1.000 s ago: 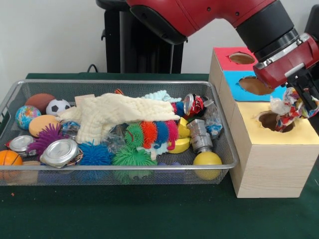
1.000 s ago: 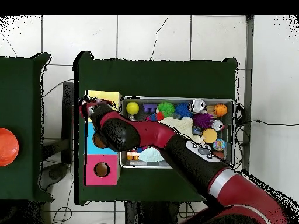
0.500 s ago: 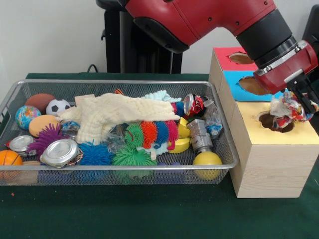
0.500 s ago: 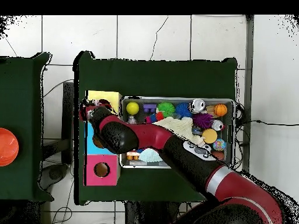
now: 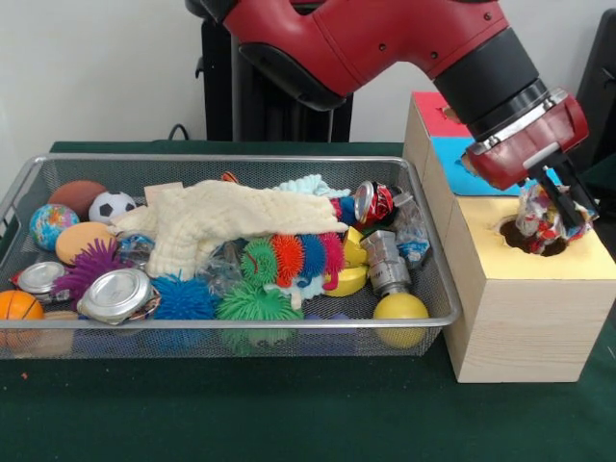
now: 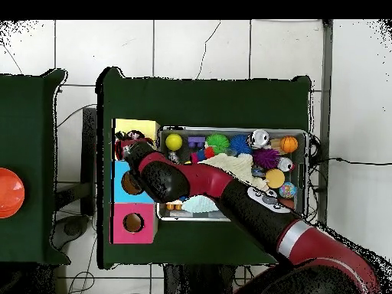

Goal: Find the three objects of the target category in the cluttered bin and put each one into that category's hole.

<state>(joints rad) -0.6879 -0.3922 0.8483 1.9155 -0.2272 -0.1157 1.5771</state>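
Observation:
My gripper (image 5: 551, 207) is shut on a speckled red, yellow, blue and white limp piece (image 5: 539, 218) and holds it right over the round ragged hole (image 5: 535, 237) of the yellow-topped wood box (image 5: 525, 289). In the overhead view the piece (image 6: 132, 138) sits over the yellow top (image 6: 138, 127), with the arm covering the hole. The silver wire mesh bin (image 5: 29, 178) lies to the left of the boxes, full of clutter. I see no other speckled limp pieces among the clutter.
The bin holds a cream cloth (image 5: 226, 219), spiky rubber balls (image 5: 248, 302), a yellow ball (image 5: 400, 308), metal cans (image 5: 117, 295) and small sports balls (image 5: 112, 205). Blue-topped (image 5: 462, 178) and red-topped (image 5: 431, 104) boxes stand behind the yellow one. The arm (image 6: 230, 191) crosses the bin.
The gripper with the speckled piece has moved slightly left and down, from just beside the hole to directly over the yellow box's hole.

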